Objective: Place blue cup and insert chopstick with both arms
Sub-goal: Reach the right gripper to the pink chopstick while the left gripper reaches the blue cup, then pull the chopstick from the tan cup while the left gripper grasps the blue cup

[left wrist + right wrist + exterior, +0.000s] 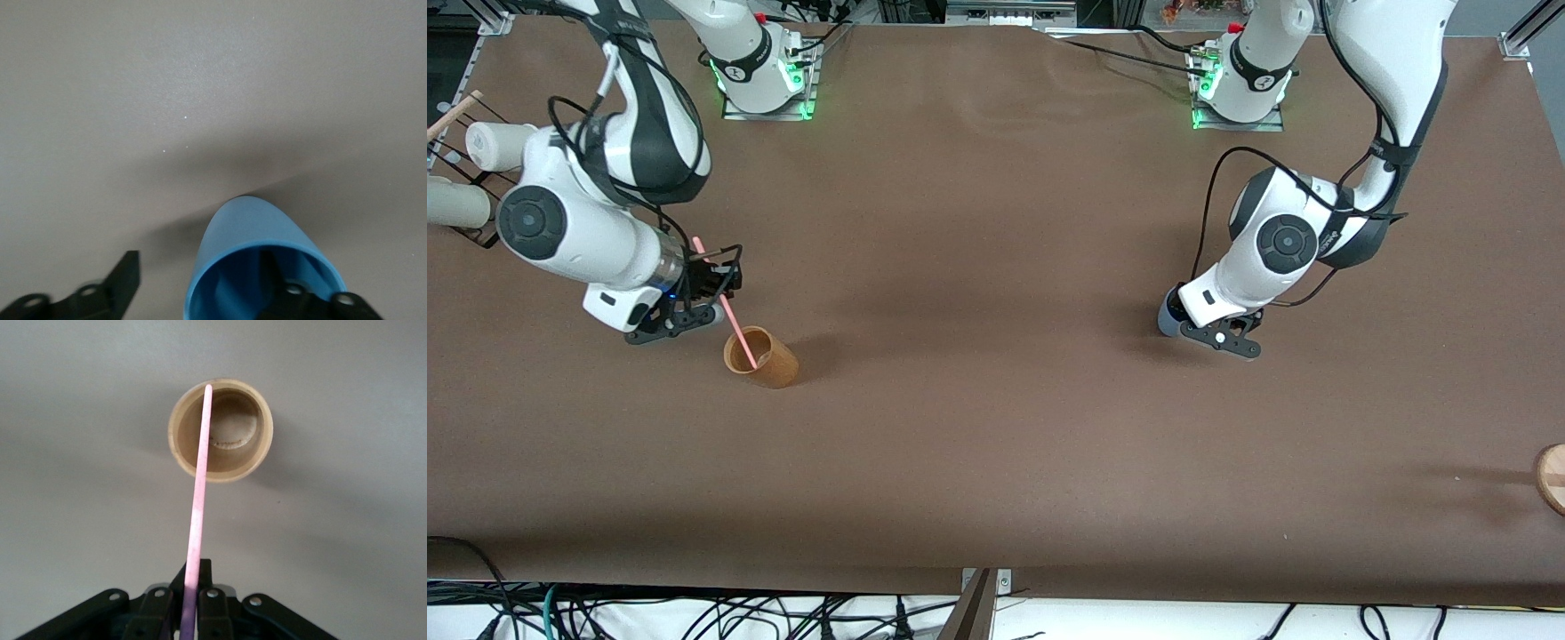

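Pink and thin, the chopstick [198, 500] is pinched between the closed fingers of the right tool [694, 307], its lower tip at the mouth of the wooden cup [761, 357] toward the right arm's end of the table [996, 427]. To draw it out well, I judge the stick should come up clear of the rim without tipping that cup. At the left arm's end, the left tool [1221, 336] has 1 finger inside the blue cup [257, 267], 1 outside; its grip on the wall cannot be told.
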You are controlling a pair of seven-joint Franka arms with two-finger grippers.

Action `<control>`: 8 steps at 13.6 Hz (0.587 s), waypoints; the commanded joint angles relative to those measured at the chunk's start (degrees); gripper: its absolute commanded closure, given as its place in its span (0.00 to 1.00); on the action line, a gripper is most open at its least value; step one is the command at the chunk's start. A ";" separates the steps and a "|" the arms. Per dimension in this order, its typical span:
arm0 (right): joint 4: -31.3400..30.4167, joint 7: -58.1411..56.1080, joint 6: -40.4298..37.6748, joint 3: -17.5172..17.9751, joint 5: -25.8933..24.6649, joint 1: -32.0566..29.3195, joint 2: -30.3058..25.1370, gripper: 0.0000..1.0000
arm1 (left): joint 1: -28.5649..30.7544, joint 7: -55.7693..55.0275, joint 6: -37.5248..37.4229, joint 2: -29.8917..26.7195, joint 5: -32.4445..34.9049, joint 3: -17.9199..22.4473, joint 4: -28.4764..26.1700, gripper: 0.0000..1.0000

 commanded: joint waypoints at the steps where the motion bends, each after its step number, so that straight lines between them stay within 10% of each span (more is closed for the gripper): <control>1: 5.30 0.21 -10.10 0.42 0.71 -0.18 -2.83 1.00 | 0.33 0.80 0.51 0.00 1.44 -0.26 0.03 1.00; 8: 16.56 0.65 -27.00 4.10 0.62 -0.09 -6.00 1.00 | -0.63 -2.17 -5.37 -0.53 0.48 -6.12 6.95 1.00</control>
